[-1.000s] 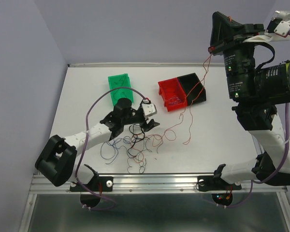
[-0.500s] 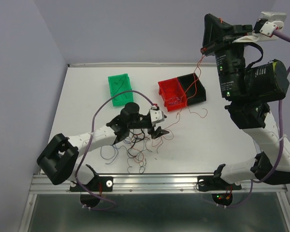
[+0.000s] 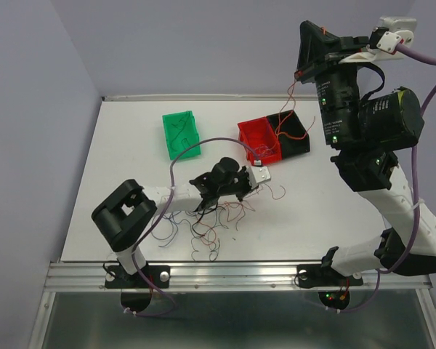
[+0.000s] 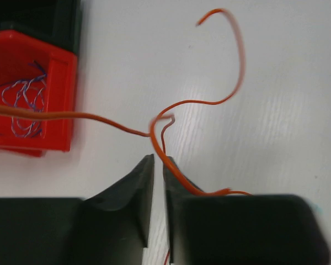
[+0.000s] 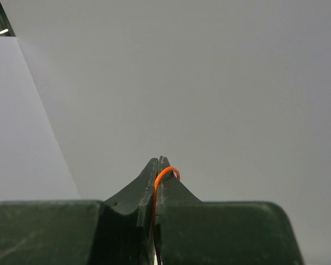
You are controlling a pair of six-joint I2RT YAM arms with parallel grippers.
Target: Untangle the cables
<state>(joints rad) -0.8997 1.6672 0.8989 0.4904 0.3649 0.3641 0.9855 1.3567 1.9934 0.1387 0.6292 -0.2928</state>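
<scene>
Right gripper [image 5: 158,163]: sitting high in the upper right of the overhead view, jaws pressing fully together and pinching an orange wire [image 5: 165,171], which is looping out just past the fingertips.
Orange wire: hanging down from that gripper as two thin strands, curling over the black bin [image 3: 298,145] right of centre.
Left gripper [image 4: 159,161]: reaching low over the table [image 3: 123,160] at the centre of the overhead view, just below the red bin [image 3: 243,134]; jaws standing nearly together, with a thin slit showing between them.
Orange strand [image 4: 99,117]: crossing the white surface in the left wrist view and running along the tip of the finger on the right of that view; I cannot tell whether it is being pinched.
Cables [image 3: 209,222]: lying as a loose tangle of red, black and bluish curls on the table, lower centre, beneath and beside the left arm.
Red bin: holding a small coil of blue-purple wire [image 4: 23,105].
Green bin [image 3: 185,151]: sitting upper left of centre, well apart from both grippers.
</scene>
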